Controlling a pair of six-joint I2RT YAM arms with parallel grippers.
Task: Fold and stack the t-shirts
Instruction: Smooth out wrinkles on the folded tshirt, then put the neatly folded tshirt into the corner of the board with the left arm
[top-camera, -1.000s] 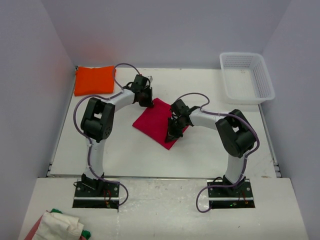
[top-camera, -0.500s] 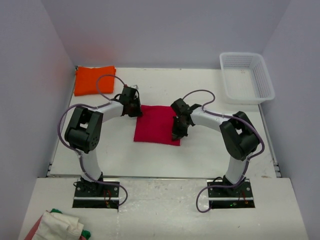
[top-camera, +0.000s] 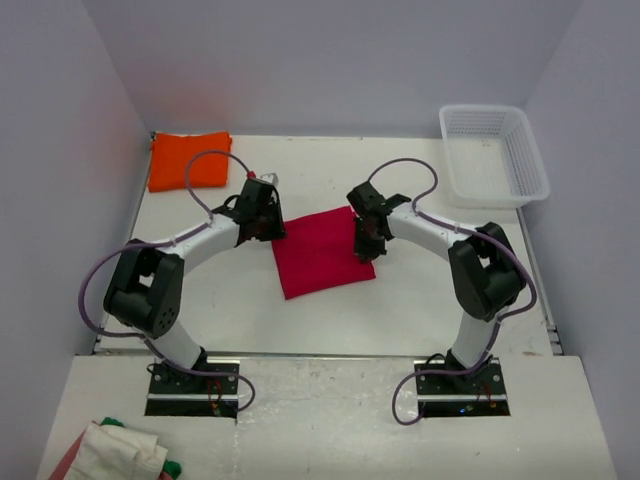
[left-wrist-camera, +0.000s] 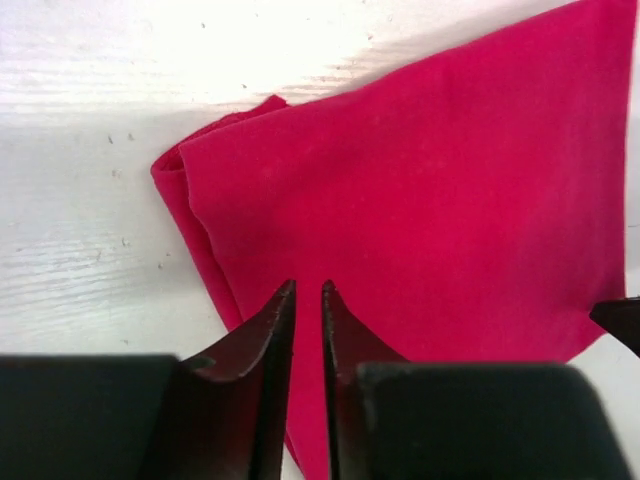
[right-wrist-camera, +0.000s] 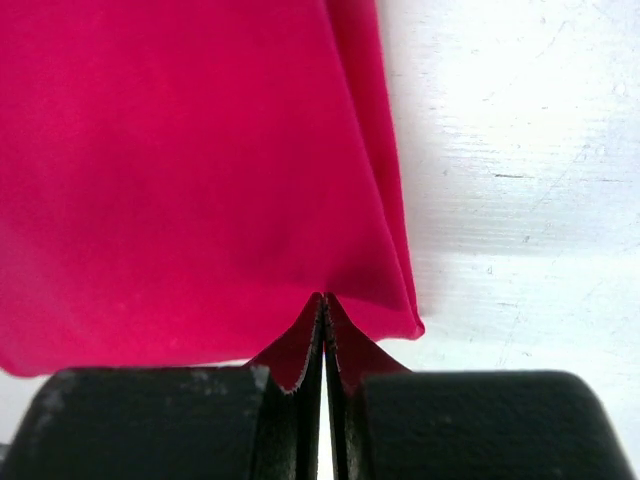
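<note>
The crimson-red t-shirt lies folded into a rough square in the middle of the table. The orange t-shirt lies folded at the back left corner. My left gripper sits at the red shirt's left corner. In the left wrist view its jaws stand a narrow gap apart over the red cloth, pinching nothing. My right gripper is at the shirt's right edge. In the right wrist view it is shut on the puckered red cloth near a corner.
A white mesh basket stands at the back right. A bundle of pale cloth lies on the front ledge, left of the arm bases. Walls close in the table on the left, back and right.
Both grippers have moved and turned the red shirt, which now lies slightly askew. The left jaws, shut before, have parted a little. The right jaws stay shut.
</note>
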